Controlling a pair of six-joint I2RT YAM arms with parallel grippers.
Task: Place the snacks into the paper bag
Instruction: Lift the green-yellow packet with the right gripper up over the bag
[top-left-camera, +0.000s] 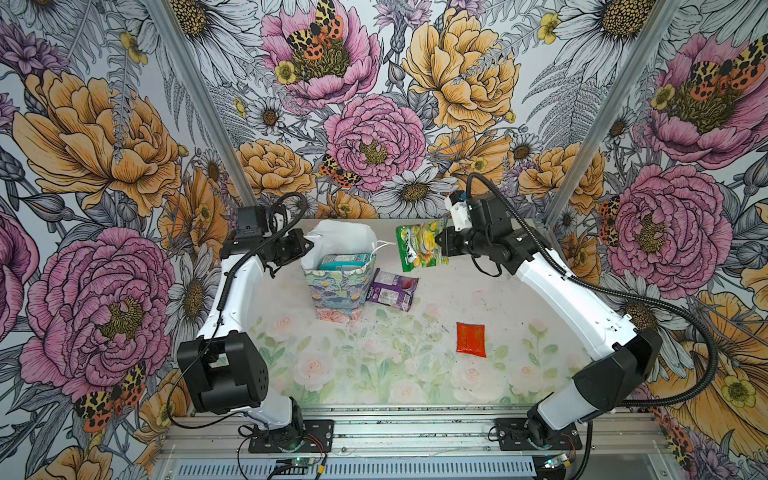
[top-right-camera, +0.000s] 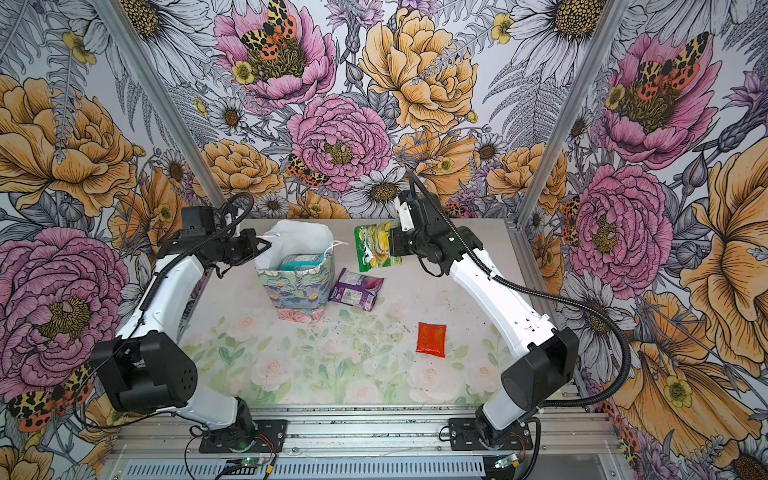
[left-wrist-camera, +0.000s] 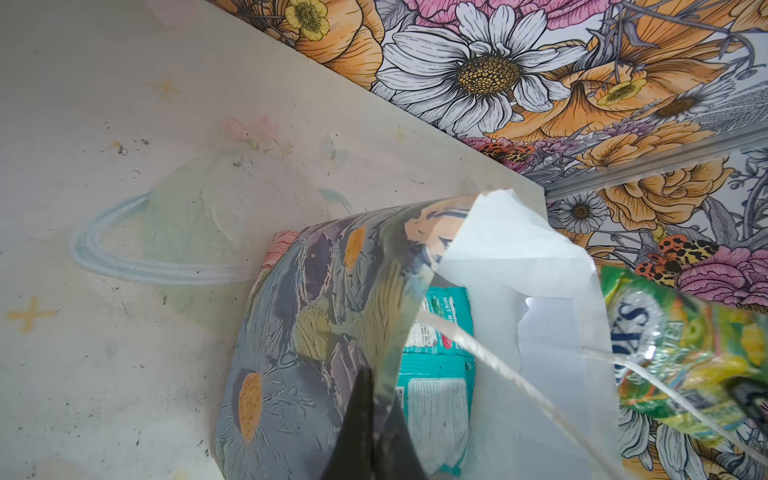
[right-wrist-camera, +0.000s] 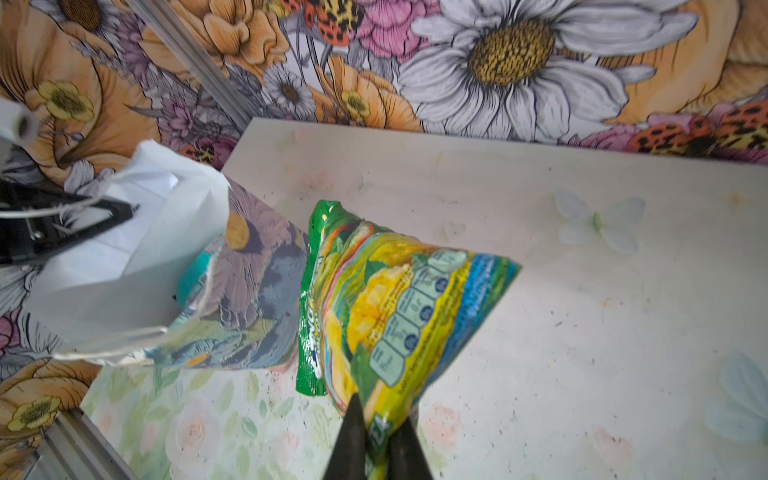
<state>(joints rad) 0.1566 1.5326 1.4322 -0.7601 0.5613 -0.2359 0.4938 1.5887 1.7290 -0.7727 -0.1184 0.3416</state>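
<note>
Snack packet (top-left-camera: 419, 248) hangs clamped in right end effector (top-left-camera: 439, 243), near paper bag (top-left-camera: 332, 293).

Both top views: left arm (top-left-camera: 232, 299) and right arm (top-left-camera: 552, 291) come up from the bottom of the frame, elbows out, wrists angled in toward the upper middle. Left gripper (top-left-camera: 308, 246) points right, pinched tight on the paper bag (top-left-camera: 332, 291) rim. Right gripper (top-left-camera: 439, 245) points left, clamped on the green packet (top-left-camera: 417, 245).

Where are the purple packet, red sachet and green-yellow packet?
purple packet (top-left-camera: 392, 291): in a top view, middle of its face.
red sachet (top-left-camera: 471, 339): in a top view, its centre.
green-yellow packet (right-wrist-camera: 399, 307): right wrist view, middle of its printed face.
</note>
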